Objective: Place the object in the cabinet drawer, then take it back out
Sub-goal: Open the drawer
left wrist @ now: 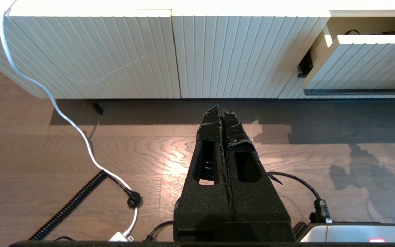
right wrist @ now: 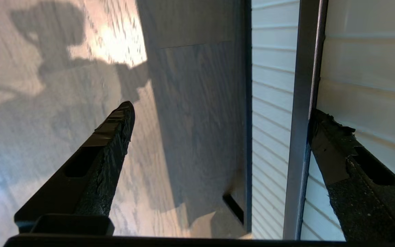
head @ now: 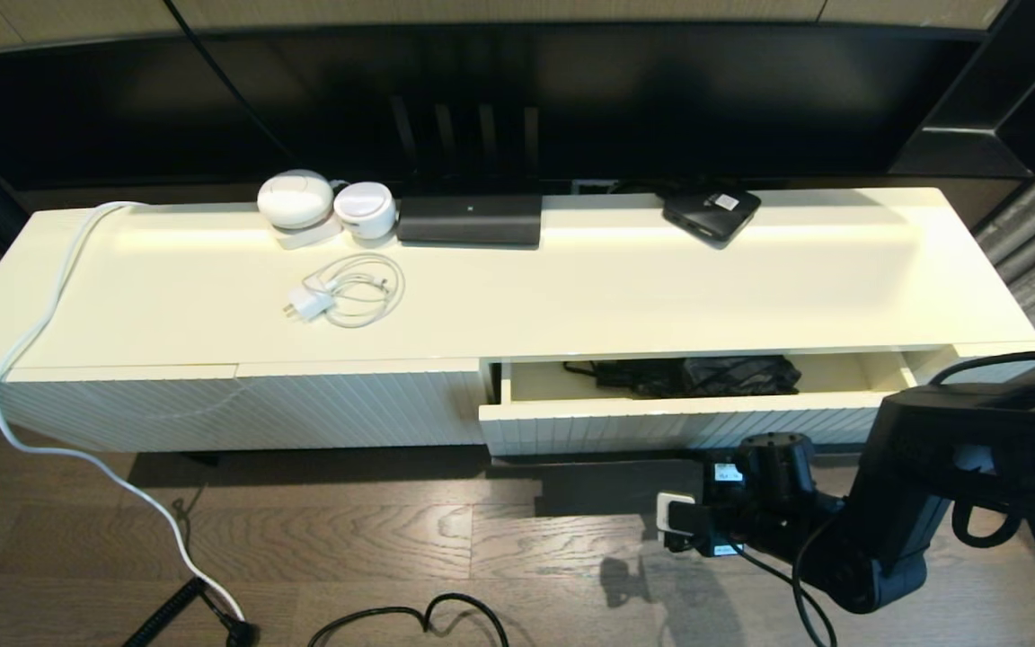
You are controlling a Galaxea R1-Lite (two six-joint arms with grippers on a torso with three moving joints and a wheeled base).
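The cabinet drawer [head: 661,422] on the right of the cream cabinet stands partly pulled out. The black folding umbrella [head: 706,376] lies inside it, along the back. My right arm [head: 895,503] reaches in low, under the drawer's ribbed front. My right gripper [right wrist: 223,120] is open wide; the thin black bar handle [right wrist: 303,103] runs between its fingers, close against one fingertip [right wrist: 324,133]. The other fingertip [right wrist: 123,115] hangs over the floor. My left gripper [left wrist: 222,108] is shut on nothing, low over the wooden floor in front of the cabinet's left panels.
On the cabinet top [head: 616,288] sit two round white devices [head: 295,199], a long black device [head: 469,218], a flat black box [head: 712,212] and a white charger with coiled cord [head: 342,292]. A white cable [head: 41,341] drops to the floor, where black cords [head: 410,620] lie.
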